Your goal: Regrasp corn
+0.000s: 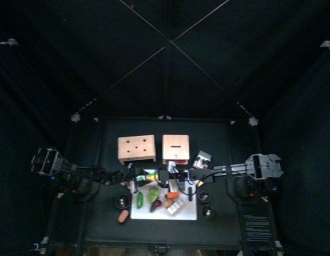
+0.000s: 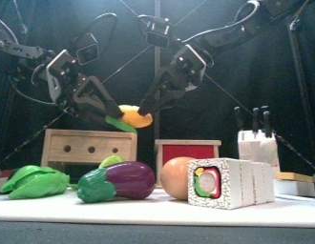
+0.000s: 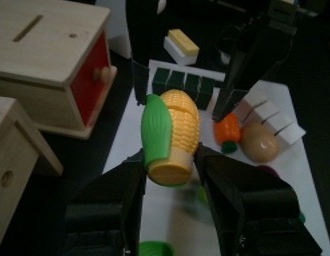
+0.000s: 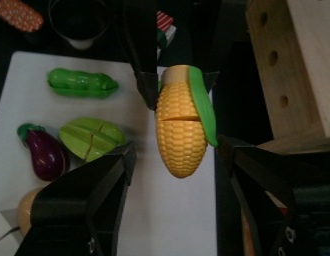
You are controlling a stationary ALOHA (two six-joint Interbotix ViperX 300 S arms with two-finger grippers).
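The corn [image 3: 173, 138] hangs above the table, clamped between the left gripper's [image 3: 175, 185] jaws at its butt end. The right gripper [image 4: 181, 168] stands with jaws apart, flanking its free end. It looks light, rigid, smooth plastic; mid-cob offers the surest grip.

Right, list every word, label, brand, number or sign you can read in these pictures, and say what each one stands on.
None can be read.
The yellow toy corn with its green husk, held up between the left gripper and the right gripper, bears no print.
The pale wooden box with holes and the red-fronted wooden box show no lettering.
The white sushi-roll block shows only a coloured pattern, no writing.
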